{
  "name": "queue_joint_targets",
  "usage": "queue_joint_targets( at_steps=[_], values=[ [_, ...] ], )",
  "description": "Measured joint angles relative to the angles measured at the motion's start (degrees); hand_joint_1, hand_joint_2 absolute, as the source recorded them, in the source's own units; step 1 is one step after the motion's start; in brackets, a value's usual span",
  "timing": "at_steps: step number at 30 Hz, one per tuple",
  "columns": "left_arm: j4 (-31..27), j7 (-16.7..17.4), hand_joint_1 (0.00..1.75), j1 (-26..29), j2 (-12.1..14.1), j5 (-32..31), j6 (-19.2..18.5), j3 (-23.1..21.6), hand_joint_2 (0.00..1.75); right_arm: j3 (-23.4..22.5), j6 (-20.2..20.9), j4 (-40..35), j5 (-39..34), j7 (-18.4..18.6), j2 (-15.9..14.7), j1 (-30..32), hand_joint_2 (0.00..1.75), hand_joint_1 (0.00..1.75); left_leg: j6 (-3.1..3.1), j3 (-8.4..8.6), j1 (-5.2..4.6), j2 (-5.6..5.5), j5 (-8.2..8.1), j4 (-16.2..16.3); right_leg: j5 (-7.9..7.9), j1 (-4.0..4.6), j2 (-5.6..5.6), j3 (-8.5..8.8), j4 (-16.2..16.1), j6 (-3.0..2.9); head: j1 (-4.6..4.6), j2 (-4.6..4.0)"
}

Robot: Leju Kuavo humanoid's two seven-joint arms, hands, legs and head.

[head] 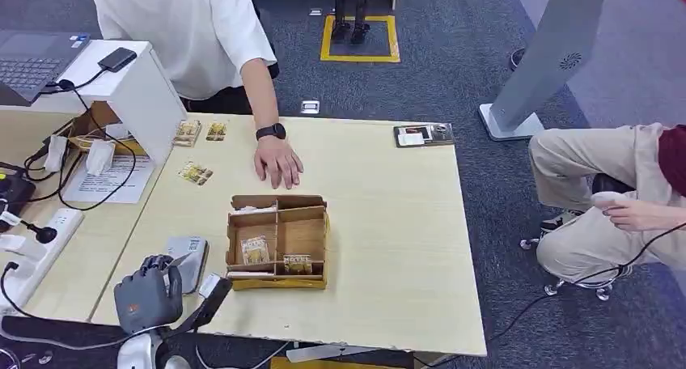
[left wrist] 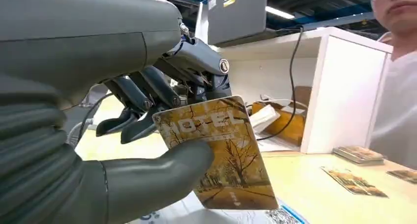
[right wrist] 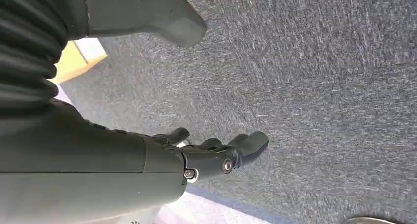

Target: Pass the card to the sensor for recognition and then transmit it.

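The left hand (head: 149, 292) grips a yellow hotel card (left wrist: 219, 150) between thumb and fingers, at the table's (head: 388, 248) near left corner, just beside the grey sensor (head: 188, 260). Right of it sits a cardboard box (head: 279, 241) holding 2 cards. A person's hand (head: 277, 160) rests on the table beyond. The right hand (right wrist: 216, 155) hangs over carpet, fingers apart, holding nothing.

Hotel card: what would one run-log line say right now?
left hand: pinching hotel card | right hand: empty, over carpet | sensor: not yet reached

Pale wooden table (head: 388, 248) on grey carpet (head: 453, 69) (yellow-taped square (head: 360, 37) beyond).
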Motion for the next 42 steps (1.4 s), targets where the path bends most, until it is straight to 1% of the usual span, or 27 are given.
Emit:
queue_joint_targets(
  at_steps=[6, 12, 20, 24, 32, 39, 42],
  values=[
    [1.6, 0.9, 1.75, 0.0, 0.4, -1.8, 0.1, -0.8, 1.75, 0.0, 0.0, 0.0, 0.0, -0.2, 0.0, 0.0, 1.75, 0.0, 0.0, 0.02, 0.0, 0.0, 0.0, 0.0, 0.0, 0.0, 0.0, 0.01, 0.0, 0.0, 0.0, 0.0],
    [3.9, 1.1, 1.75, -0.1, 1.0, -2.0, 0.2, -2.1, 1.75, -0.1, 0.0, 0.0, 0.0, -0.7, 0.0, 0.0, 1.75, 0.0, 0.0, 0.03, 0.0, 0.0, 0.0, 0.0, 0.0, 0.0, -0.01, 0.02, 0.0, 0.0, 0.0, 0.02],
    [5.3, 1.1, 1.75, -0.2, 1.5, -2.0, 0.2, -2.6, 1.75, -0.3, 0.0, 0.0, 0.0, -0.8, 0.0, 0.0, 1.75, 0.0, 0.0, 0.06, 0.0, -0.01, 0.0, 0.0, 0.0, 0.0, -0.02, 0.06, 0.0, 0.0, -0.02, 0.0],
    [6.3, 2.0, 1.75, -0.6, 1.8, -1.8, 0.2, -3.1, 1.75, -0.3, 0.0, 0.0, 0.0, -0.9, 0.0, 0.0, 1.75, 0.0, 0.0, 0.1, 0.0, -0.01, 0.01, 0.0, 0.0, 0.0, -0.03, 0.1, 0.0, 0.0, 0.0, 0.02],
    [7.1, 3.0, 1.75, -0.8, 2.4, -1.3, 0.2, -4.1, 1.75, -0.3, 0.0, 0.0, -0.1, -1.0, 0.0, 0.0, 1.75, 0.0, 0.0, 0.12, 0.0, -0.01, 0.01, 0.0, 0.0, 0.0, -0.03, 0.13, 0.0, 0.0, 0.0, 0.0],
    [7.3, 3.0, 1.75, -0.8, 2.8, -1.3, 0.2, -4.4, 1.75, -0.3, 0.0, 0.0, -0.1, -1.0, 0.0, 0.0, 1.75, 0.0, 0.0, 0.13, 0.0, -0.01, 0.01, 0.0, 0.0, 0.0, -0.03, 0.13, 0.0, 0.0, 0.0, 0.0],
    [7.4, 3.2, 1.75, -1.0, 2.8, 0.0, 0.2, -4.4, 1.75, -0.3, 0.0, 0.0, 0.0, -1.0, 0.0, 0.0, 1.75, 0.0, 0.0, 0.13, 0.0, -0.01, 0.01, 0.0, 0.0, 0.0, -0.03, 0.13, 0.0, 0.0, 0.0, 0.0]
  ],
)
